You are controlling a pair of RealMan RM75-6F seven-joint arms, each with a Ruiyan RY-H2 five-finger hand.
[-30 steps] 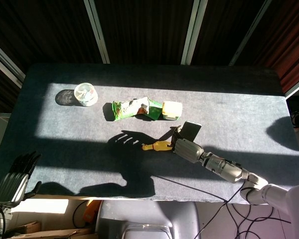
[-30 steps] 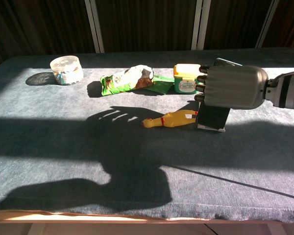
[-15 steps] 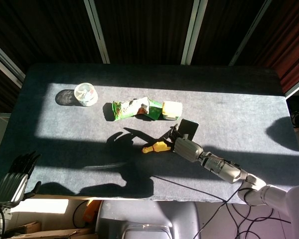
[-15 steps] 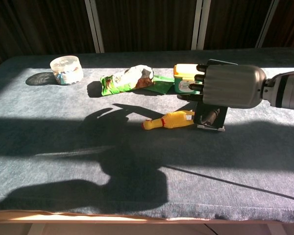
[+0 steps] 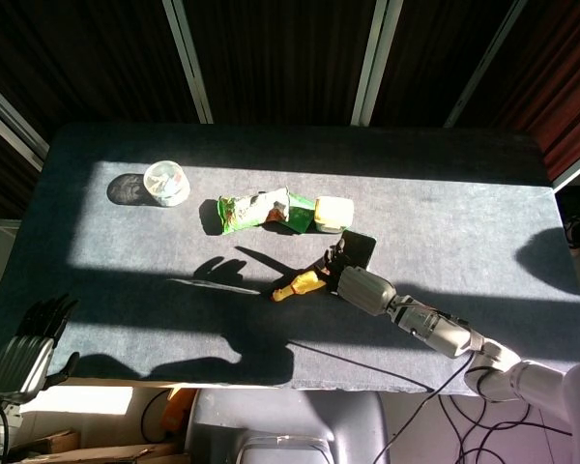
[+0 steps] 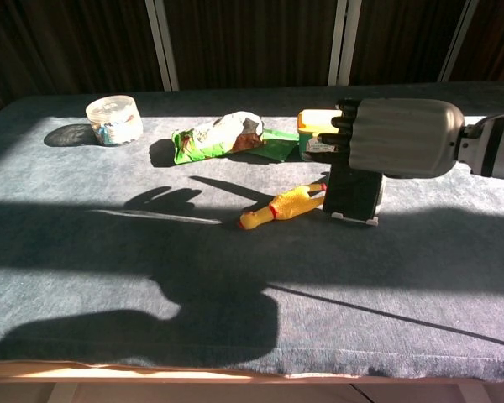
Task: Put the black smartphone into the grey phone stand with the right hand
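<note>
The right hand (image 6: 395,138) is at the phone (image 6: 353,192), a stiff, slick, breakable slab best held by its edges, standing in the stand (image 6: 355,218) below.

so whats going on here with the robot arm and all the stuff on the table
The robot's right hand is at the black smartphone, which stands propped in the grey phone stand on the table. Its fingers are at the phone's left side edge; whether it is gripping or just touching is hard to tell. A yellow rubber chicken lies just beside the stand. The left hand hangs idle off the table's near corner, holding nothing.
</note>
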